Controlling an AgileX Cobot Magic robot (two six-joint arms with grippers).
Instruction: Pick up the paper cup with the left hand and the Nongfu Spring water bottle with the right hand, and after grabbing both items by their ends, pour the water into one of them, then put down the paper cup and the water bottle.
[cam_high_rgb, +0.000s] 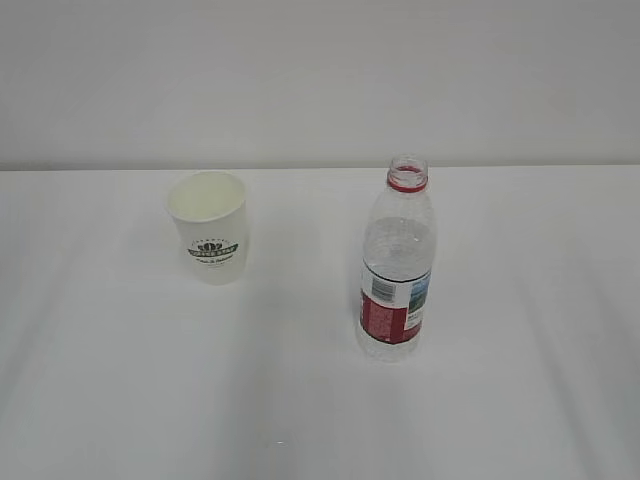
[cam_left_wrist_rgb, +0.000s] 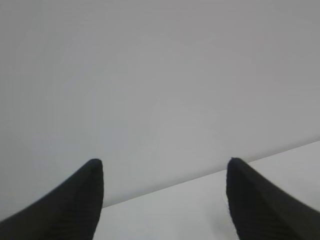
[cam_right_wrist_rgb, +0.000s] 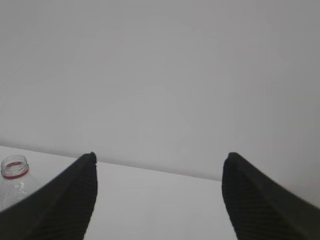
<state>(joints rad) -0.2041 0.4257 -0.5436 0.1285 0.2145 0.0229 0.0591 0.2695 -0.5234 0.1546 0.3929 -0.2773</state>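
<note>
A white paper cup (cam_high_rgb: 209, 239) with a black logo stands upright on the table's left half, its cream inside showing no liquid. To its right stands the uncapped Nongfu Spring water bottle (cam_high_rgb: 397, 264), clear, with a red neck ring, a red-and-white label and water (cam_high_rgb: 397, 250) inside. Neither arm appears in the exterior view. My left gripper (cam_left_wrist_rgb: 164, 167) is open with only table and wall between its black fingers. Just as open and empty is my right gripper (cam_right_wrist_rgb: 159, 161); the bottle's mouth (cam_right_wrist_rgb: 14, 167) shows at that view's left edge, outside the left finger.
The white table (cam_high_rgb: 300, 400) runs back to a plain light wall (cam_high_rgb: 320, 80). Nothing else stands on it.
</note>
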